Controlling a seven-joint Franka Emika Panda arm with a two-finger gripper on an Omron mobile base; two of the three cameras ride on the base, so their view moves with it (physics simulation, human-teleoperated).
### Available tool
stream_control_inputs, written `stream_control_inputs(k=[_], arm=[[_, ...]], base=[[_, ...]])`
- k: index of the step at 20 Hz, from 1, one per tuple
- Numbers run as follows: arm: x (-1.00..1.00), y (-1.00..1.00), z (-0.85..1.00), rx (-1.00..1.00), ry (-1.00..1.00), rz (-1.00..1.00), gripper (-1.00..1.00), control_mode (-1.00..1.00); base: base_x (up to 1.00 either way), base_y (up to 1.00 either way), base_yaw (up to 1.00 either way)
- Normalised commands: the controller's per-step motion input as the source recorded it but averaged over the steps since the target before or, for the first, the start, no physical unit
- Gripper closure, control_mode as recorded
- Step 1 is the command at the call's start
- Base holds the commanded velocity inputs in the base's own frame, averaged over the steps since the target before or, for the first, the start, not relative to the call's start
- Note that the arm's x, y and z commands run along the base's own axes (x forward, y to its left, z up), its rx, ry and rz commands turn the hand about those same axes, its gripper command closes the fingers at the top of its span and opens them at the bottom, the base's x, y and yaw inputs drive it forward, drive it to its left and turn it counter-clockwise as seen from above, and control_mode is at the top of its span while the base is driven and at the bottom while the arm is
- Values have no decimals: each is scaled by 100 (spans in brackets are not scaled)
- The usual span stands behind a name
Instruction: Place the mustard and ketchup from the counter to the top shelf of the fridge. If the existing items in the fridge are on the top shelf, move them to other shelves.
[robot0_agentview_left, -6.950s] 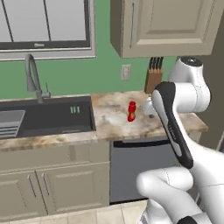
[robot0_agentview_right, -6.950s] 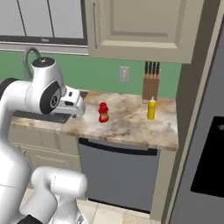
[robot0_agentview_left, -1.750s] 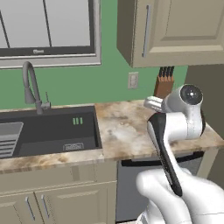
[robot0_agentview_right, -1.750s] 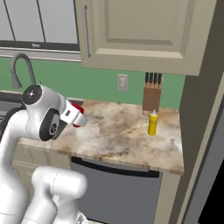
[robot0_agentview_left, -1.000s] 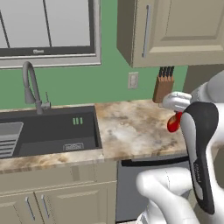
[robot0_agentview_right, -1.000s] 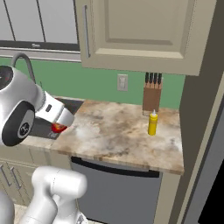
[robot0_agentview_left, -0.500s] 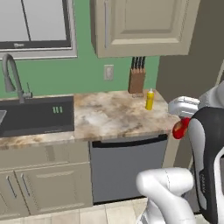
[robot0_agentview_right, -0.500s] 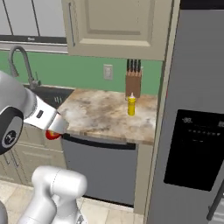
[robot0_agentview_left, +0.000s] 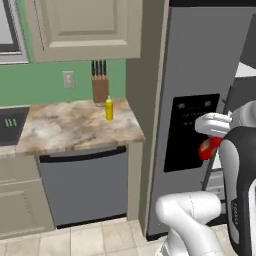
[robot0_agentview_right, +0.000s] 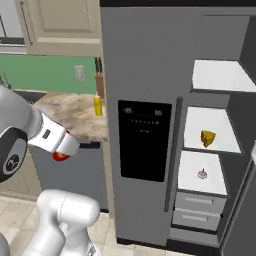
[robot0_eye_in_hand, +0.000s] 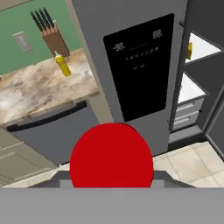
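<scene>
My gripper (robot0_agentview_left: 213, 136) is shut on the ketchup (robot0_agentview_left: 207, 148), a small red bottle held in front of the grey fridge (robot0_agentview_left: 200, 70). From the right base, the ketchup (robot0_agentview_right: 61, 156) hangs at the end of my gripper (robot0_agentview_right: 64, 148), left of the fridge (robot0_agentview_right: 145, 60). Its red base (robot0_eye_in_hand: 111, 158) hides my fingertips in the hand view. The yellow mustard (robot0_agentview_left: 108, 108) stands upright on the marbled counter (robot0_agentview_left: 65, 127) beside the knife block. Inside the open fridge the top shelf (robot0_agentview_right: 220, 75) is bare. A cheese wedge (robot0_agentview_right: 208, 137) lies one shelf down. A pale bulb (robot0_agentview_right: 202, 174) lies on the shelf below that.
A knife block (robot0_agentview_left: 100, 86) stands against the green wall behind the mustard. A grey dishwasher (robot0_agentview_left: 82, 185) sits under the counter. The fridge's left door with its black dispenser panel (robot0_agentview_right: 144, 140) is closed. Grey drawers (robot0_agentview_right: 195, 211) fill the fridge's bottom.
The whole scene has swung left across both base views, so the camera has moved: the fridge has come into view right of the counter. The ketchup stays in my gripper.
</scene>
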Motion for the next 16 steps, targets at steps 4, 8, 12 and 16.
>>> stream_control_inputs(k=[4,8,12,16], arm=[[0,0,0,0,0,0,100,100],[0,0,0,0,0,0,100,100],[0,0,0,0,0,0,100,100],[0,0,0,0,0,0,100,100]], base=[[0,-100,-6],[9,-100,-1],[23,-97,0],[37,-71,4]])
